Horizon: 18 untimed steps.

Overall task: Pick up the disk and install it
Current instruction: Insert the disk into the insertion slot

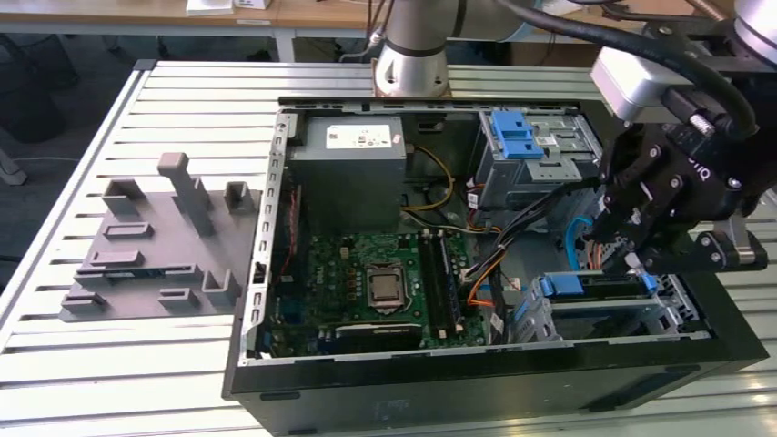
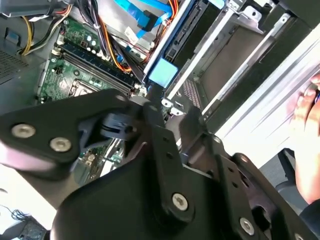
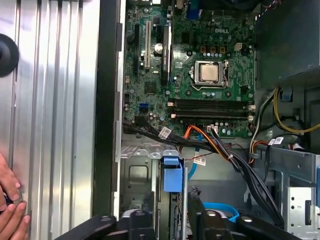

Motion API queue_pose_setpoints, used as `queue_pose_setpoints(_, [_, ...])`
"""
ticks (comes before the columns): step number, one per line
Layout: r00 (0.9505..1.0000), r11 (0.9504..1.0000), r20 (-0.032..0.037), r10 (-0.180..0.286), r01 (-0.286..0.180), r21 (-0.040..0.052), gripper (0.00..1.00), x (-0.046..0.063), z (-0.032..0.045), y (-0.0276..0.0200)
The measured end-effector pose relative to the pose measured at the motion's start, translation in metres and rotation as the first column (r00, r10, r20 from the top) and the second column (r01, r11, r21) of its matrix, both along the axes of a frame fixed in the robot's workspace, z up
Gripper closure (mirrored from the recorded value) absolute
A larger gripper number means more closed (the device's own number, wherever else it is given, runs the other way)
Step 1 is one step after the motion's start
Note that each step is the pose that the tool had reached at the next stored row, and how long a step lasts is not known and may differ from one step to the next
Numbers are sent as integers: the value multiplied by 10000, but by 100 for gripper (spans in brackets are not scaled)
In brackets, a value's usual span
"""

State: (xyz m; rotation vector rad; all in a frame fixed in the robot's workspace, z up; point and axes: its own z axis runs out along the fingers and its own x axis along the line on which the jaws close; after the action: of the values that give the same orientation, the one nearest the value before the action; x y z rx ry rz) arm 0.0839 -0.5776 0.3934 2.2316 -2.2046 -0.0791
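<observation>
The disk (image 1: 592, 286) stands on edge in the drive bay at the case's front corner, on the exterior view's right, its blue rail facing up. In both wrist views its blue end tab (image 3: 172, 177) (image 2: 161, 72) shows among the bay's metal walls. My gripper (image 1: 625, 264) hangs directly over the bay. In the first wrist view its black fingers (image 3: 148, 210) stand on either side of the disk's edge with a small gap on each side, so my gripper (image 3: 172, 207) is open around the disk. The drive's label is hidden.
The open computer case (image 1: 486, 369) lies on a slatted metal table (image 1: 182, 91). Inside are the motherboard (image 1: 377, 282), a grey metal box (image 1: 349, 155), a cage with a blue latch (image 1: 534, 146) and cable bundles (image 3: 235, 160). A grey fixture (image 1: 158, 246) sits left. A person's hand (image 3: 9, 212) rests beside the case.
</observation>
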Motion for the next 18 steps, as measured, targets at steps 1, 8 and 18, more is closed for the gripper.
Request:
queue_pose_setpoints(1, [10000, 10000, 0, 0, 0, -1, 58, 0, -17, 0])
queue_pose_setpoints(8, [10000, 10000, 1, 1, -1, -1, 87, 0, -143, 0])
queue_pose_setpoints(18, [10000, 10000, 0, 1, -1, -3, 89, 0, -214, 0])
